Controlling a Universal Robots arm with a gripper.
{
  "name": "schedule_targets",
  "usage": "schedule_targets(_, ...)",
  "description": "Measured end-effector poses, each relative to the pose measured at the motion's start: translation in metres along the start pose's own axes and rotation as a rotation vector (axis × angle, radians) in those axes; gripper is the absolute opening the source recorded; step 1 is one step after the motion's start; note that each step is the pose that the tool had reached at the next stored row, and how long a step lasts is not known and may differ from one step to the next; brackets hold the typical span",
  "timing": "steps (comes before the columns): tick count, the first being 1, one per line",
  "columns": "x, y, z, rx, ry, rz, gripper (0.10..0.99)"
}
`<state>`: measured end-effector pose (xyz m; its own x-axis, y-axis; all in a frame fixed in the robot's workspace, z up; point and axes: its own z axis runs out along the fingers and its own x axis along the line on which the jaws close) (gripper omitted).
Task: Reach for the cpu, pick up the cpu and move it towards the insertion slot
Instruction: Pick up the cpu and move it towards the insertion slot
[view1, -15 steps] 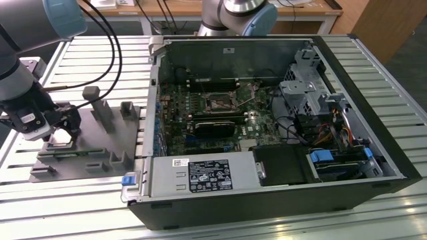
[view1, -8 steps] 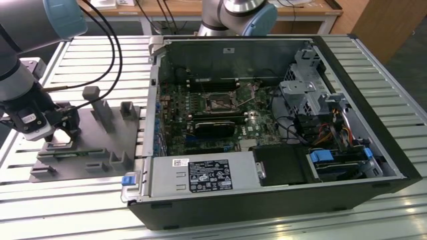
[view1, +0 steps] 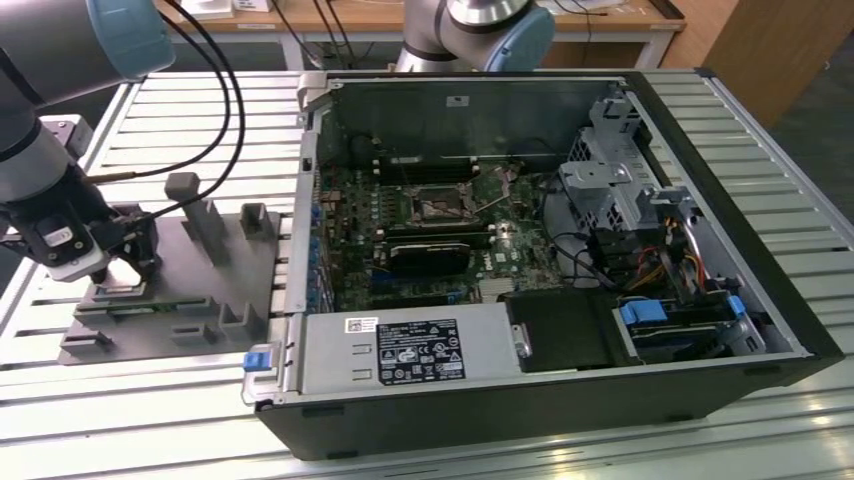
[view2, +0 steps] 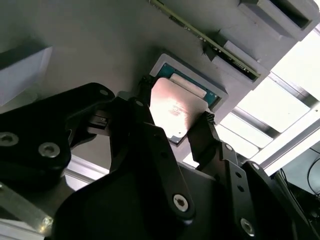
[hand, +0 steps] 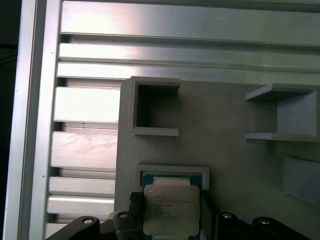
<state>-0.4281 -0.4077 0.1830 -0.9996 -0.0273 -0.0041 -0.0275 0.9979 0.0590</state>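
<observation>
My gripper (view1: 118, 272) hangs over the grey plastic tray (view1: 187, 305) at the exterior view's left, outside the computer case. In both wrist views its two black fingers (view2: 200, 135) press the opposite edges of the cpu (view2: 175, 107), a flat silvery square chip. The cpu (hand: 170, 210) sits in a square recess (hand: 172, 172) in the tray, not yet raised from it. The insertion slot (view1: 437, 205), a small square socket with a metal frame, lies on the motherboard inside the open case, well off toward the exterior view's right of the gripper.
Upright grey pegs (view1: 200, 215) stand on the tray close beside the gripper. The open computer case (view1: 534, 250) has a raised wall (view1: 310, 200) between tray and motherboard. Black cables (view1: 227, 100) trail from my arm. A second robot arm (view1: 481, 30) stands behind the case.
</observation>
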Motion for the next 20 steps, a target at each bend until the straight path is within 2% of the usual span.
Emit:
schedule_targets(4,-0.0001,0.0002,-0.0032,0.000,0.0000,0.000,0.541)
schedule_targets(20,-0.0002,0.0019,-0.0320,0.000,-0.0001,0.000,0.541)
